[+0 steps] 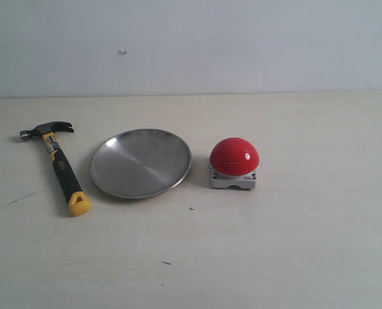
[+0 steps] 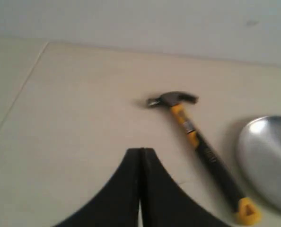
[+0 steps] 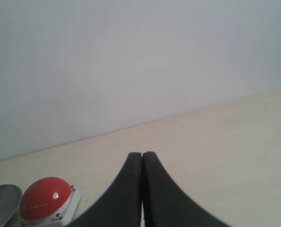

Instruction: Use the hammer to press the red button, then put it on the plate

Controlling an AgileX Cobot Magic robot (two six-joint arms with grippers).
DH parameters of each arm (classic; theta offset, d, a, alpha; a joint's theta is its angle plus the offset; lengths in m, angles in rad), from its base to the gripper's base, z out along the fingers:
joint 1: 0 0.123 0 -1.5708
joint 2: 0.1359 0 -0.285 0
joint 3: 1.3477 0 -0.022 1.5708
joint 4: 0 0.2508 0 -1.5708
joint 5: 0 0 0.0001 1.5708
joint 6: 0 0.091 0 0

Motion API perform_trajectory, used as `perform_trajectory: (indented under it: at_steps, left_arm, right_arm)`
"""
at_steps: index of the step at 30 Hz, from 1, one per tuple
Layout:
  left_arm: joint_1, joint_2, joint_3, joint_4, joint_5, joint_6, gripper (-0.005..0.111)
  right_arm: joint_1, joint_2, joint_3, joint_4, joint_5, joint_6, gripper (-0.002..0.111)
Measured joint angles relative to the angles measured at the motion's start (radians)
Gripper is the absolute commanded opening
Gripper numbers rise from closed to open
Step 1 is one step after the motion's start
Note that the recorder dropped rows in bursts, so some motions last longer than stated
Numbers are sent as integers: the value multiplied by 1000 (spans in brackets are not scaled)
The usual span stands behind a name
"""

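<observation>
The hammer (image 1: 58,164) lies flat on the table at the left, dark head toward the wall, yellow handle end toward the front. Right of it sits the silver plate (image 1: 141,162), and right of that the red button (image 1: 234,156) on its grey-white base. Neither gripper shows in the exterior view. In the left wrist view my left gripper (image 2: 141,150) is shut and empty, apart from the hammer (image 2: 197,142) and the plate (image 2: 268,161). In the right wrist view my right gripper (image 3: 142,154) is shut and empty, with the red button (image 3: 44,198) and the plate's rim (image 3: 1,201) off to one side.
A pale wooden table (image 1: 307,244) runs back to a plain white wall (image 1: 242,45). The table's left edge (image 2: 22,90) shows in the left wrist view. A few small dark marks (image 1: 191,208) dot the surface near the front.
</observation>
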Motion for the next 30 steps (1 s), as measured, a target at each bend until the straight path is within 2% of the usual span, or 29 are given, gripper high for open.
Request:
perform_trajectory:
  at_steps: [3, 4, 6, 9, 12, 13, 14, 15, 20, 30]
  left_arm:
    - [0, 119, -89, 134, 186, -66, 3]
    - [0, 193, -138, 161, 294, -75, 4]
    - [0, 276, -186, 156, 416, -69, 6]
    - [0, 388, -220, 79, 518, -56, 5]
    - [0, 505, -224, -116, 544, -48, 5]
    - [0, 567, -224, -213, 497, -58, 5]
    - [0, 589, -224, -247, 463, -69, 5]
    - [0, 641, -224, -338, 370, -80, 5]
    - [-43, 773, -224, -600, 150, -75, 5]
    - [-44, 830, -224, -626, 89, -73, 5]
  right_arm:
    - [0, 0, 0, 0, 0, 0, 0]
    - [0, 0, 0, 0, 0, 0, 0]
    - [0, 0, 0, 0, 0, 0, 0]
    - [0, 0, 0, 0, 0, 0, 0]
    - [0, 0, 0, 0, 0, 0, 0]
    - [0, 0, 0, 0, 0, 0, 0]
    - [0, 0, 0, 0, 0, 0, 0]
    - [0, 0, 0, 0, 0, 0, 0]
    - [0, 0, 0, 0, 0, 0, 0]
    - [0, 0, 0, 0, 0, 0, 0]
